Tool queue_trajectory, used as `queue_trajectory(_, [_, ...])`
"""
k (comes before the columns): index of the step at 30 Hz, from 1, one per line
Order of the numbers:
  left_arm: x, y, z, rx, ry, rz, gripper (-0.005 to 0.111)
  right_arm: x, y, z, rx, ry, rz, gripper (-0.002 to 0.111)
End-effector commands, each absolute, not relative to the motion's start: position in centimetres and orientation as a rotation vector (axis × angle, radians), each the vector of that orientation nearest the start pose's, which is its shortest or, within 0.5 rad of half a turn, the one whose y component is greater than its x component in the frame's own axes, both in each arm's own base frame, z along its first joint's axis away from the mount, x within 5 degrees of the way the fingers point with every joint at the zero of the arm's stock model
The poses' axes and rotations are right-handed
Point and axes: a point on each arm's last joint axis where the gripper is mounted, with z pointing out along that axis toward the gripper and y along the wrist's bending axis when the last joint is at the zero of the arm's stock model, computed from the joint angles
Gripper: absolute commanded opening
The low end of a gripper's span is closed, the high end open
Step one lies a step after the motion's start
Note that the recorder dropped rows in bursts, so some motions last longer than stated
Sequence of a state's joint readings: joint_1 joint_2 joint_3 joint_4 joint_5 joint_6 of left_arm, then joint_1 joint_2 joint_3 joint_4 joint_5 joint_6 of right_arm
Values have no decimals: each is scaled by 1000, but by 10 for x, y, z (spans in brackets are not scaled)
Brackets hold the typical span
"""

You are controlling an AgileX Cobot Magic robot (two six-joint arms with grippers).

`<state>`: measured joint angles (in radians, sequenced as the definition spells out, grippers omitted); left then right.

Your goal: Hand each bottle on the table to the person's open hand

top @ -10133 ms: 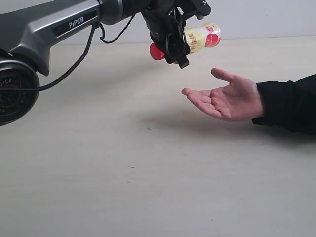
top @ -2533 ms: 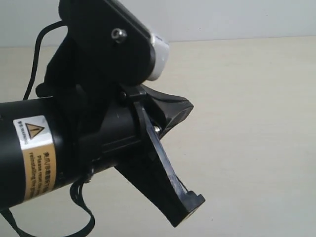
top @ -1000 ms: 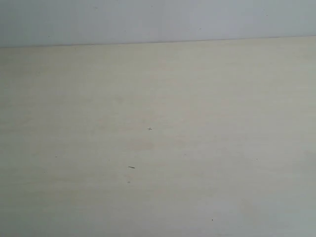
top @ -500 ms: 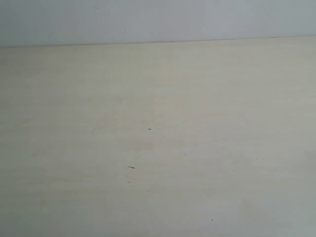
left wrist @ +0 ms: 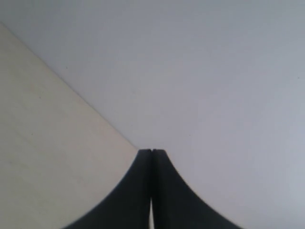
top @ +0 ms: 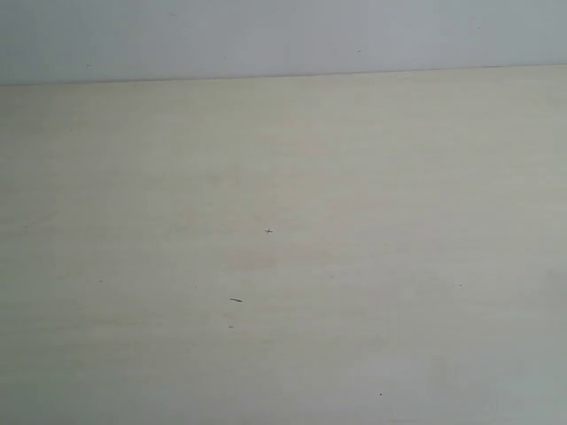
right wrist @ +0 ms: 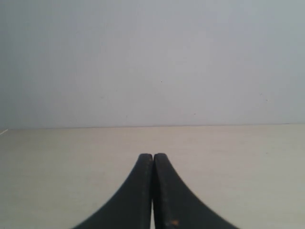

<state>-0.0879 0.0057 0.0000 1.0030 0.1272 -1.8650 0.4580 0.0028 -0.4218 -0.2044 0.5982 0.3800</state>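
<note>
Bottles: you find none in any of the three views. No clear, white or yellow bottle stands or lies on the part of the table that shows. Where they are now, I cannot tell.
Hand: not in view; no palm and no black sleeve.
Table (top: 372,266): the pale beige surface fills the exterior view up to its far edge. Only a few tiny dark specks (top: 268,231) mark it.
Left gripper (left wrist: 151,152): jaws pressed together with nothing between them. It points past the table's edge toward the wall.
Right gripper (right wrist: 153,156): jaws together and bare. It looks low across the table to the wall.
Arms: neither shows in the exterior view, so both sit outside its frame.
Wall (top: 266,35): plain grey-white behind the far edge.
Stage (judgement): with no bottle on the visible surface and both grippers bare, the hand-overs read as finished or close to it.
Risk, missed bottle: the cameras cover only part of the table. If you call the run done on these views, a bottle outside them goes undelivered.
Risk, knock-over: if another pick is due, open the jaws before you descend. Closed tips would push a small light bottle over and send it rolling.
Risk, drop: no palm is waiting. A release made now would fall to the table, so hold until the hand shows.
</note>
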Motion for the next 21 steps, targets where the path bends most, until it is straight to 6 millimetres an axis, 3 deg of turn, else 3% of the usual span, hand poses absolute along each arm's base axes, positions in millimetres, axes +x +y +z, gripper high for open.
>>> queue_trajectory(1, [57,6,206,-678,1442,-638,0,18,-3,298,-117,1654,405,0])
queue_trajectory(8, [56,5,202,-633,1513,-578,0,18,-3,298,-117,1654,405,0])
queue_trajectory(14, [56,0,199,-208,1635,-222,0,18,-3,298,-117,1654,405,0])
queue_trajectory(21, [56,7,196,-250,1653,-42,0,18,-3,298,-117,1654,405,0])
